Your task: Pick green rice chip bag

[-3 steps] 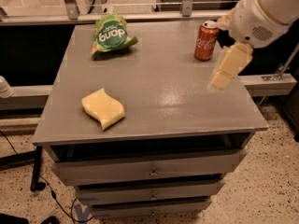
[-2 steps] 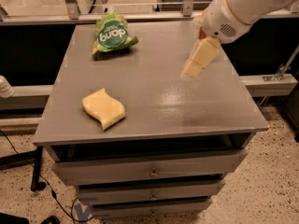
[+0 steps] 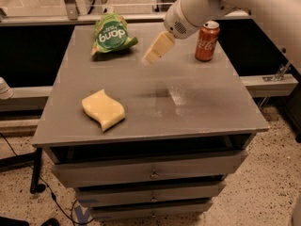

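The green rice chip bag (image 3: pixel 112 34) lies at the back left of the grey table top (image 3: pixel 197 102), its dark green round patch with white letters facing up. My gripper (image 3: pixel 152 55) hangs above the table at the back middle, just right of the bag and apart from it. It points down and to the left, toward the bag's right edge. It holds nothing that I can see. The white arm reaches in from the upper right.
A red soda can (image 3: pixel 207 41) stands upright at the back right, to the right of the gripper. A pale yellow wavy sponge (image 3: pixel 103 109) lies at the front left. Drawers (image 3: pixel 150 173) sit below the table top. A metal rail runs behind the table.
The gripper has moved left across the back of the table, from beside the soda can to close by the bag. The can shows again. The bag, can and sponge have not moved.
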Robot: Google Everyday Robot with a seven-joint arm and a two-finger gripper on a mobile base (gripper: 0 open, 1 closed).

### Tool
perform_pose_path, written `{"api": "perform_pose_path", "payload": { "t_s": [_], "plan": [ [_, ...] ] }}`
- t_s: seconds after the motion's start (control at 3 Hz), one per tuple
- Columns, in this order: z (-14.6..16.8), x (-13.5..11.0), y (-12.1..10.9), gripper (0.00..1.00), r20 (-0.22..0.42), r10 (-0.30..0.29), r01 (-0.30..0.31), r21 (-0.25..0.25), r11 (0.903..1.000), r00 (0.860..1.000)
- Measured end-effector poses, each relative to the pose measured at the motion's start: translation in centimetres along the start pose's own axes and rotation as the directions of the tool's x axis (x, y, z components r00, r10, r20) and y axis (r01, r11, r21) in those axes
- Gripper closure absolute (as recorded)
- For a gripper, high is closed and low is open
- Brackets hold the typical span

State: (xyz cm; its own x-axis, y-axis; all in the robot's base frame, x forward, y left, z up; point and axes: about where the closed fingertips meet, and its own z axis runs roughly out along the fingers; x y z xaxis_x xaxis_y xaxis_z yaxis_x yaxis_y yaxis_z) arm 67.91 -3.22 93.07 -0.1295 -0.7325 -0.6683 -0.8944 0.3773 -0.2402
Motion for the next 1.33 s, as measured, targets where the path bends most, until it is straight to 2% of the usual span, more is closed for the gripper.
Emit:
{"api": "perform_pose_path", "payload": {
  "t_s": [0.67,1.0,1.33],
  "plan": [
    [1.1,-0.1,-0.2,0.00,0.014,0.014,-0.014,-0.005,0.9999,1.000],
    [5.2,-0.7,-1.3,0.00,0.060,0.053,-0.053,-0.013,0.9985,0.997],
    [9.6,-1.7,-3.5,0.00,0.109,0.074,-0.073,-0.018,0.9972,0.991]
  ]
}}
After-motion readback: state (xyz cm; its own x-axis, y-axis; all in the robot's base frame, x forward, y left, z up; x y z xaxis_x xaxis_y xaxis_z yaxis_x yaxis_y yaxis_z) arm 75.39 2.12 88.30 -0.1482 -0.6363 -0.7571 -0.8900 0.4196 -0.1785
